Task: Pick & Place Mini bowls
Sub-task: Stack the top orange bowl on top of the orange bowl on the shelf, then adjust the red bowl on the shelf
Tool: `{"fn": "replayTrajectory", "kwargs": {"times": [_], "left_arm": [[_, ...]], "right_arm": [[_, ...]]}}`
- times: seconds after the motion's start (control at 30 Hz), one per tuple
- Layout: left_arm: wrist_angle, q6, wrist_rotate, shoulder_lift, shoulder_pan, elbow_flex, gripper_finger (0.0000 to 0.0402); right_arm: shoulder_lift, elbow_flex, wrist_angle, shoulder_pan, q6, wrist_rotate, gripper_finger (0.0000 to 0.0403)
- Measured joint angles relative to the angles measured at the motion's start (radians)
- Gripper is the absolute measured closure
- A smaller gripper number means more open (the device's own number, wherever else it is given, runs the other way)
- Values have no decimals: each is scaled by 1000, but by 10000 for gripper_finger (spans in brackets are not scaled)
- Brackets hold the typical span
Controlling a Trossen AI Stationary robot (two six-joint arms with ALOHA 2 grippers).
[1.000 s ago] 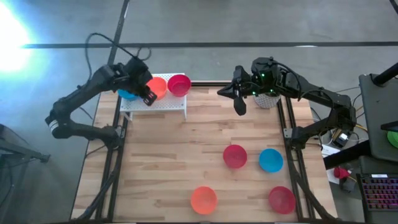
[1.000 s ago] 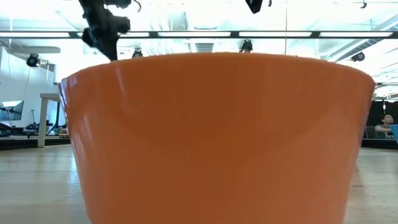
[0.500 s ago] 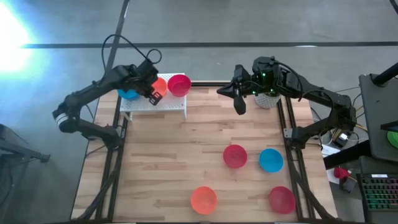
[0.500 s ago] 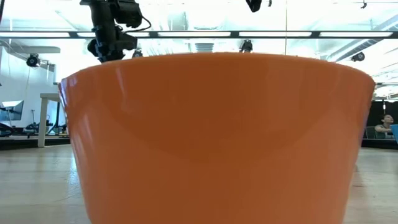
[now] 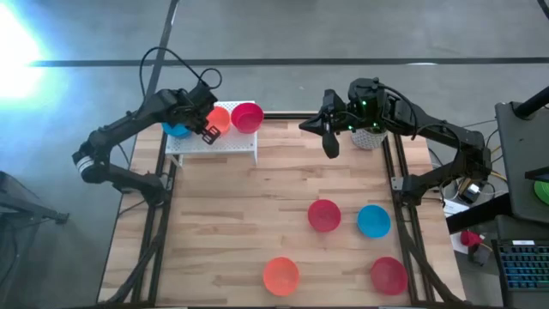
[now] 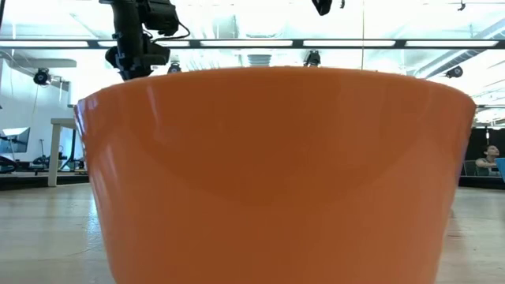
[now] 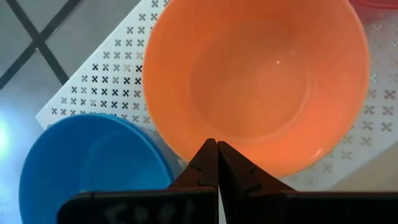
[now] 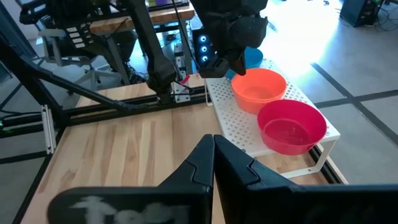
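Seven mini bowls show from above, all empty as far as can be seen. Nearest, at about six o'clock on the wooden table (image 5: 240,223), sits an orange bowl (image 5: 280,275), and a red bowl (image 5: 389,275) lies close to the table's right edge at five o'clock. Just beyond them a second red bowl (image 5: 323,215) and a blue bowl (image 5: 373,221) stand side by side, barely apart. Bare boards fill the table's middle and the nearer part of its left half. Farther off, at eleven o'clock, a white perforated rack (image 5: 225,142) carries three bowls in a row: a blue one (image 5: 175,130) at its left end, an orange one (image 5: 220,118) in the middle, a red one (image 5: 247,117) at its right end. The left gripper (image 5: 208,133) hangs above the orange one's near rim, fingers pressed together, holding nothing. The right gripper (image 5: 331,146) waits over the far edge at one o'clock, fingers likewise pressed together, beside a white pot (image 5: 370,137).
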Motion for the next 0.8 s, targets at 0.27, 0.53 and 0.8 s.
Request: {"fn": "replayTrajectory", "kwargs": {"times": [0.27,0.53,0.8], "left_arm": [[-41,-2,-42,0,6,0,402],[-46,-24,-53,0,6,17,402],[-61,-24,-53,0,6,63,402]], "right_arm": [[0,0,0,0,0,0,394],[0,0,0,0,0,0,394],[0,0,0,0,3,0,394]]}}
